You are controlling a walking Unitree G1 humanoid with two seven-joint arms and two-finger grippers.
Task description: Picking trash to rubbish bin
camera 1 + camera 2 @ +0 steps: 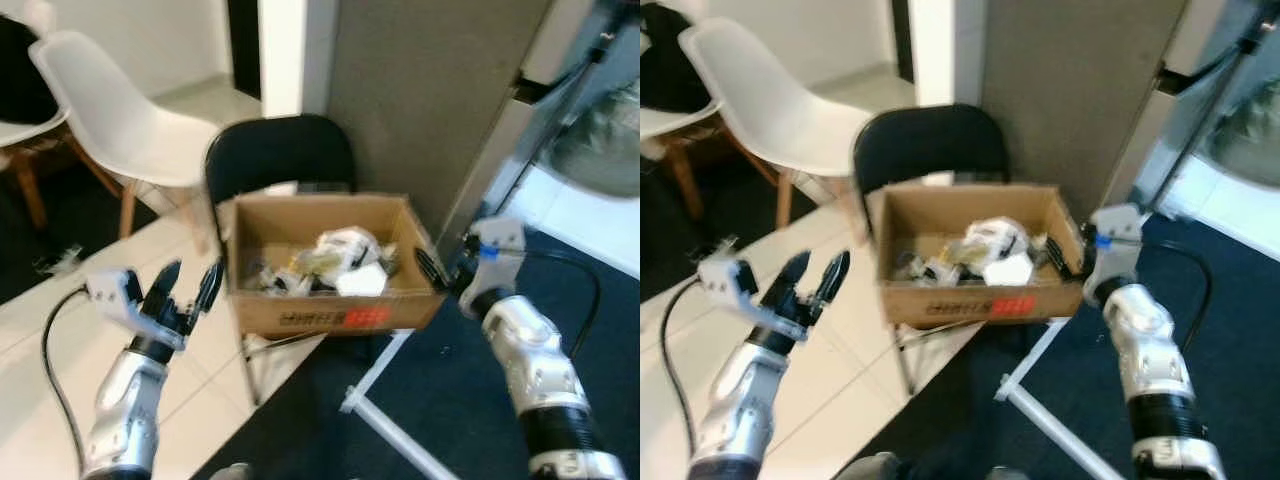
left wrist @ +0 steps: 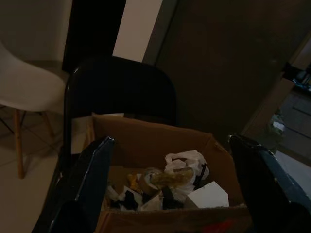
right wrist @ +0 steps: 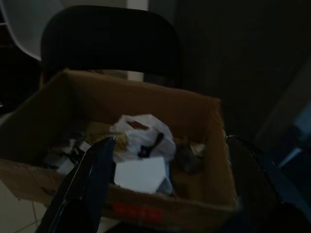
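An open cardboard box rests on the seat of a black folding chair. It holds trash: a crumpled white plastic bag, a small white carton and several dark scraps. My left gripper hovers just left of the box at rim height, open and empty. My right gripper is close to the box's right wall, its black fingers spread wide, nothing between them. In the right wrist view the bag and carton lie ahead between the fingers.
A white shell chair stands at the back left on pale tiles. A grey panel rises behind the box. White tape crosses the dark blue carpet below the box.
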